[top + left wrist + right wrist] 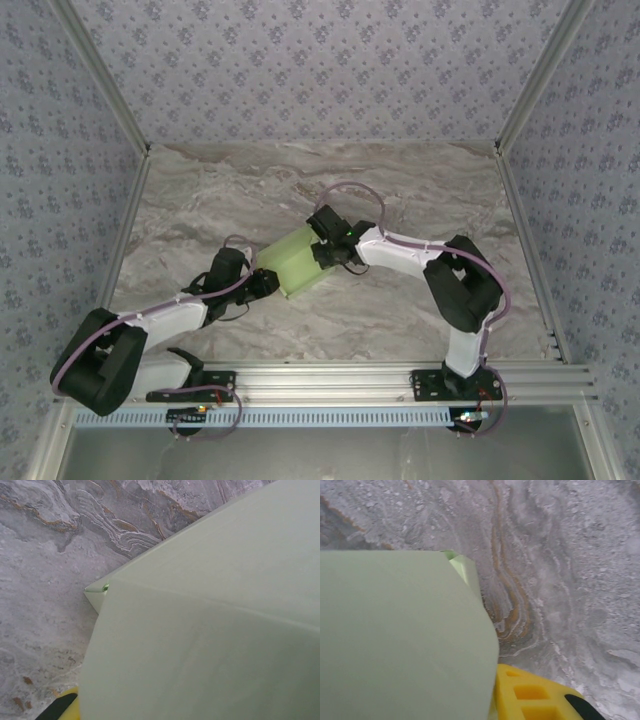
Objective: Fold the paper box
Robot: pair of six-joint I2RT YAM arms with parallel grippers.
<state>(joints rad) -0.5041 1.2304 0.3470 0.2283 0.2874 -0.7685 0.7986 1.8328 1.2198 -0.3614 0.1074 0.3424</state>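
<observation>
Pale green paper box (295,265) on the marbled surface (200,200), both grips hidden

The left hand (262,284) meets its near-left edge and the right hand (332,250) its far-right edge. Card blocks both wrist views, so I cannot tell whether either hand is clamped or apart.

Both arms reach inward, their ends close together near the middle. The left arm lies low, elbow bent at the near left, forearm running up and right to the left gripper (264,284). The right arm stands from its base, folds at the elbow and stretches left to the right gripper (326,252). A yellow finger (532,695) edges its wrist view. Whether either gripper is clamped or apart cannot be told.
</observation>
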